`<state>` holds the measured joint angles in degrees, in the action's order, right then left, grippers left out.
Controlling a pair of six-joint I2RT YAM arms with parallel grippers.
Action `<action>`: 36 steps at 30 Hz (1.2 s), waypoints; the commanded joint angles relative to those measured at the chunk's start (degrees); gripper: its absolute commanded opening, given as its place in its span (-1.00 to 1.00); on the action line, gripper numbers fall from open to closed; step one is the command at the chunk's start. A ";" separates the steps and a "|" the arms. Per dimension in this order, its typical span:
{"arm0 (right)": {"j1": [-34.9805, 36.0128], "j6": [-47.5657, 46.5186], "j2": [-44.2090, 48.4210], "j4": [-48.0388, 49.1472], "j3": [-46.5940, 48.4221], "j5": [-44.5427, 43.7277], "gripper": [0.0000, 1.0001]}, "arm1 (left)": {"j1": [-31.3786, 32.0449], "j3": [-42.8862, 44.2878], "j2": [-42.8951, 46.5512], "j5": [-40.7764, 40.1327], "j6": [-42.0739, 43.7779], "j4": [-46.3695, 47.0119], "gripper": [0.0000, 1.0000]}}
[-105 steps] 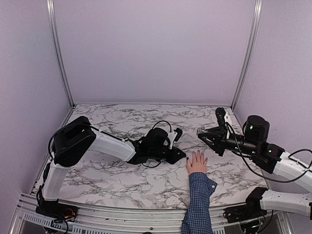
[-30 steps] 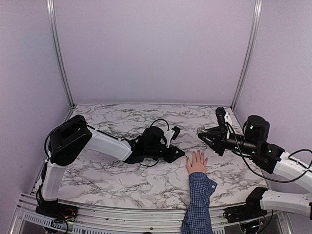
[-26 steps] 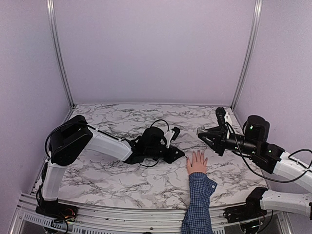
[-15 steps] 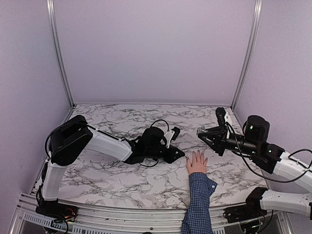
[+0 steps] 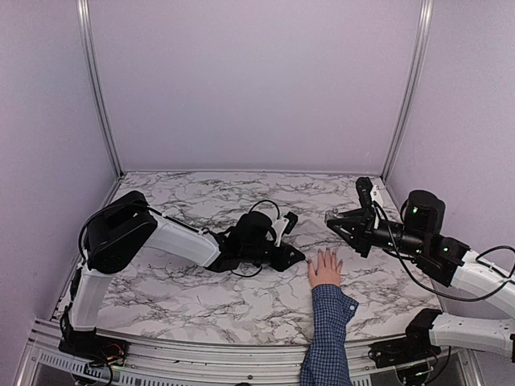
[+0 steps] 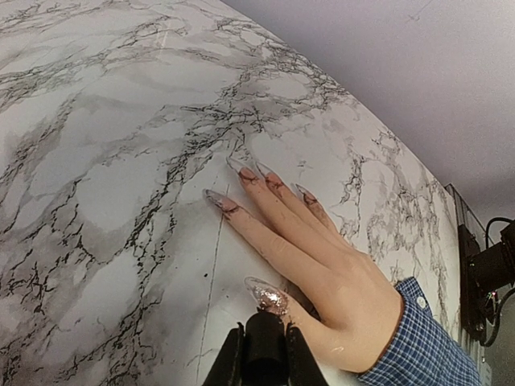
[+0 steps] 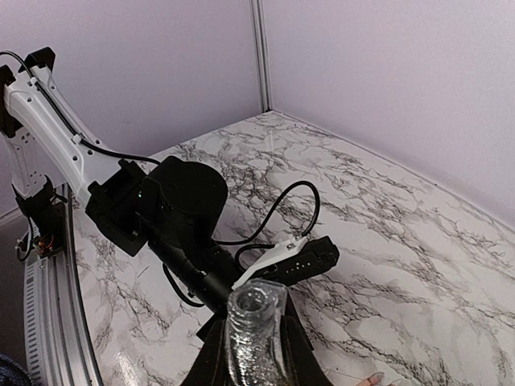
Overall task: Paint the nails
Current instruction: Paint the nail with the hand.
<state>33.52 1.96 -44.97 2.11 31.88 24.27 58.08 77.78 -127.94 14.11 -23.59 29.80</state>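
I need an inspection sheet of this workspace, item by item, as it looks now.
Surface: table, white marble pattern with grey veins.
Job's things: hand lies flat, fingers spread; nails long and clear, thumbnail glittery.
Clutter: nothing seen.
Grippers: left gripper shut on a dark brush handle, which is at the thumbnail; right gripper shut on an open glittery bottle, apart from the hand.
Cables: black cable loops over the left wrist.
Surroundings: lilac walls, metal posts.
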 commanded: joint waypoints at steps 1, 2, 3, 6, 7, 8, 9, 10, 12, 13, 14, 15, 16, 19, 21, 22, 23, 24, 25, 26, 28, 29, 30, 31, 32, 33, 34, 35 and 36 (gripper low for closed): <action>-0.47 0.44 0.50 1.76 0.20 -0.55 -1.00 | 0.10 1.42 -0.78 0.24 -0.04 1.45 -1.00; -0.44 0.50 0.50 1.72 0.20 -0.62 -1.00 | 0.10 1.51 -0.77 0.22 -0.05 1.45 -1.00; -0.48 0.44 0.50 1.69 0.20 -0.63 -1.00 | 0.10 1.62 -0.86 0.22 0.04 1.48 -1.00; -0.40 0.49 0.50 1.76 0.12 -0.63 -1.00 | 0.11 1.81 -0.82 0.22 0.11 1.47 -1.00; -0.40 0.50 0.50 1.75 0.11 -0.65 -1.00 | 0.10 1.85 -0.82 0.22 0.07 1.42 -1.00; -0.47 0.48 0.50 1.71 0.15 -0.65 -1.00 | 0.10 1.93 -0.82 0.14 0.10 1.43 -1.00; -0.42 0.50 0.50 1.75 0.12 -0.63 -1.00 | 0.07 2.06 -0.83 0.13 0.12 1.47 -1.00; -0.41 0.44 0.50 1.76 0.11 -0.67 -1.00 | 0.07 2.11 -0.82 0.20 0.16 1.44 -1.00; -0.43 0.47 0.50 1.76 0.11 -0.72 -1.00 | 0.02 2.44 -0.89 0.21 0.14 1.41 -1.00; -0.42 0.50 0.50 1.81 0.11 -0.72 -1.00 | 0.01 2.61 -0.91 0.26 0.16 1.48 -1.00; -0.44 0.47 0.50 1.84 0.11 -0.72 -1.00 | 0.01 2.79 -0.98 0.30 0.15 1.49 -1.00; -0.49 0.49 0.50 1.85 0.11 -0.76 -1.00 | 0.01 2.88 -1.04 0.30 0.09 1.41 -1.00; -0.46 0.44 0.50 1.85 0.11 -0.72 -1.00 | 0.01 3.00 -1.08 0.25 0.11 1.41 -1.00; -0.51 0.50 0.50 1.83 0.11 -0.70 -1.00 | 0.02 3.10 -1.17 0.28 0.06 1.48 -1.00; -0.46 0.44 0.58 1.82 0.09 -0.72 -1.00 | 0.01 3.08 -1.19 0.07 0.02 1.45 -1.00; -0.48 0.50 0.59 1.84 0.11 -0.72 -1.00 | 0.01 3.07 -1.17 -0.01 0.03 1.41 -1.00; -0.47 0.44 0.63 1.80 0.09 -0.72 -1.00 | -0.07 3.08 -1.17 -0.03 0.09 1.35 -1.00; -0.46 0.50 0.65 1.80 0.11 -0.72 -1.00 | -0.08 3.13 -1.23 -0.07 0.05 1.35 -1.00; -0.40 0.47 0.68 1.84 0.11 -0.72 -1.00 | -0.05 3.21 -1.30 -0.13 0.03 1.33 -1.00; -0.40 0.45 0.67 1.80 0.11 -0.72 -1.00 | -0.07 3.37 -1.45 -0.13 -0.03 1.24 -1.00; -0.47 0.46 0.76 1.77 0.11 -0.72 -1.00 | -0.07 3.64 -1.67 -0.13 -0.09 0.96 -1.00; -0.51 0.44 0.76 1.74 0.10 -0.72 -1.00 | -0.08 3.73 -1.78 -0.07 -0.06 0.85 -1.00; -0.41 0.49 0.81 1.69 0.10 -0.72 -1.00 | -0.03 3.78 -1.79 -0.20 -0.12 0.84 -1.00; -0.46 0.45 0.84 1.75 0.11 -0.72 -1.00 | -0.09 3.78 -1.79 -0.25 -0.13 0.71 -1.00; -0.45 0.50 0.85 1.69 0.11 -0.76 -1.00 | -0.14 3.81 -1.79 -0.38 -0.14 0.68 -1.00; -0.42 0.46 0.85 1.71 0.11 -0.72 -1.00 | -0.16 3.82 -1.79 -0.46 -0.12 0.64 -1.00; -0.43 0.46 0.84 1.70 0.11 -0.76 -1.00 | -0.16 3.85 -1.83 -0.48 -0.11 0.54 -1.00; -0.47 0.50 0.85 1.68 0.11 -0.72 -1.00 | -0.23 3.87 -1.91 -0.55 -0.13 0.45 -1.00; -0.47 0.46 0.85 1.67 0.16 -0.72 -1.00 | -0.25 3.83 -1.96 -0.57 -0.12 0.42 -1.00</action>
<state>33.52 1.96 -44.97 2.11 31.86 23.94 58.06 80.03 -128.68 14.02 -23.62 29.76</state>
